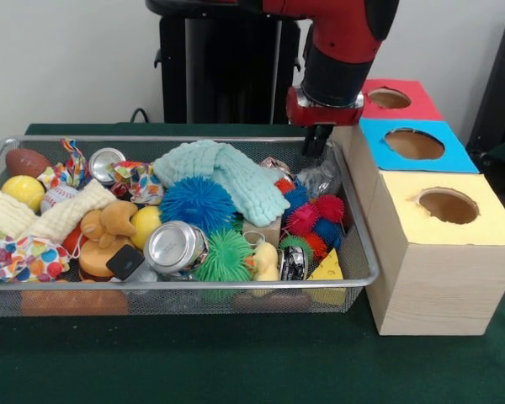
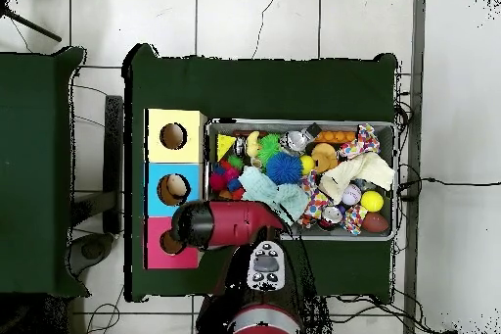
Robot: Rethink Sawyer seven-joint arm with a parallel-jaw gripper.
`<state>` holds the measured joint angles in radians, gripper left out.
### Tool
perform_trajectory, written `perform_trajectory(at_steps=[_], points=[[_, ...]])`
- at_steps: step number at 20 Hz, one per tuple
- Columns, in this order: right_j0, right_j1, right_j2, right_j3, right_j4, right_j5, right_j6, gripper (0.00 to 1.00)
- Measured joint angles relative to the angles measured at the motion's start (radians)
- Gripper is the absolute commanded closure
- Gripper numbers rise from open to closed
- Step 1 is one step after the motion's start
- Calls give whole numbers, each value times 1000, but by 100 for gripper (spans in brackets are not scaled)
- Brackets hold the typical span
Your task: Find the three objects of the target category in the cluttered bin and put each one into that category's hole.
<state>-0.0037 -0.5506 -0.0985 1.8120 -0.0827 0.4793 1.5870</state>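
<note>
Gripper (image 1: 316, 148) (fingers unclear) over bin's (image 1: 360, 252) far corner

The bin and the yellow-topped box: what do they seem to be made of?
The bin: silver wire mesh, apparently metal, with a thicker shiny rim and contents showing through its wall. The yellow-topped box: pale wood, judging by grain lines on its sides; its matte yellow top looks painted or paper-covered.

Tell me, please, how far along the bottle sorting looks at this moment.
Nothing clearly looks finished: from the front, the holes in the red box, blue box and yellow box show no bottles, though their insides are hidden. In hand: the hand is lowered at the far corner of the bin nearest the boxes, just above a clear crinkled bottle; whether it grips it is unclear. Left: likely all three drops.
</note>
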Motion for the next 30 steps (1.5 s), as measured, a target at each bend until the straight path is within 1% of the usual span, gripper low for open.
perform_trajectory(at_steps=[5, 12, 18, 24, 30], points=[[9, -34, -2, 0, 10, 25, 0, 100], [20, -55, 0, 1, 39, 30, 0, 100], [18, -50, 7, 1, 51, 30, 0, 100], [1, -15, 34, -2, 52, 32, 0, 100], [-11, -14, 44, -8, 51, 32, 0, 100]])
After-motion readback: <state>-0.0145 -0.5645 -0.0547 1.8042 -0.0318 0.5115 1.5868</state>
